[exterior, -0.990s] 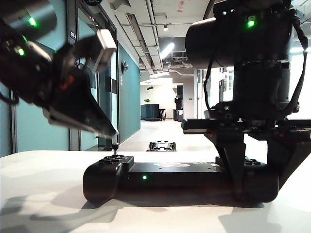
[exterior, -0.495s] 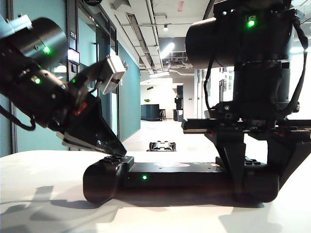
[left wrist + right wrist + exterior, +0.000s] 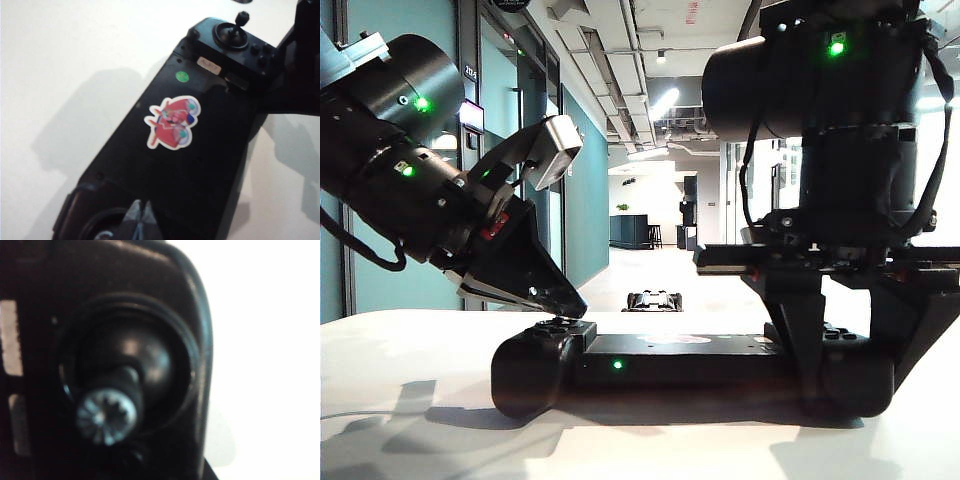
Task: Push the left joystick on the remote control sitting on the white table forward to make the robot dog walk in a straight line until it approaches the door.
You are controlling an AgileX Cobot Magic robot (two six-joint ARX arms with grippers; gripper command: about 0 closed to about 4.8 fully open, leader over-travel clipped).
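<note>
Black plastic stretches across the middle of the white table [image 3: 410, 360]: the remote [image 3: 690, 365] lies flat, its green light facing the exterior camera. The left gripper [image 3: 568, 307] slants down from the left, its fingertips pinched to a narrow point right over the left joystick [image 3: 560, 322], which is almost hidden beneath them; contact looks likely, though I cannot confirm it. In the left wrist view those fingertips [image 3: 141, 220] sit together at the stick's well, holding nothing (a closed tip suits nudging a thin stick better than a spread one). The right gripper [image 3: 850, 340] straddles the remote's other end, one finger in front of the handle and one behind, seemingly clamping it so that a push will not slide it across the table. Its wrist view stares straight down at the right joystick [image 3: 107, 412], untouched. Beyond the table, the dog [image 3: 654, 300] crouches low in the corridor, well short of the far end; no door can be picked out there.
</note>
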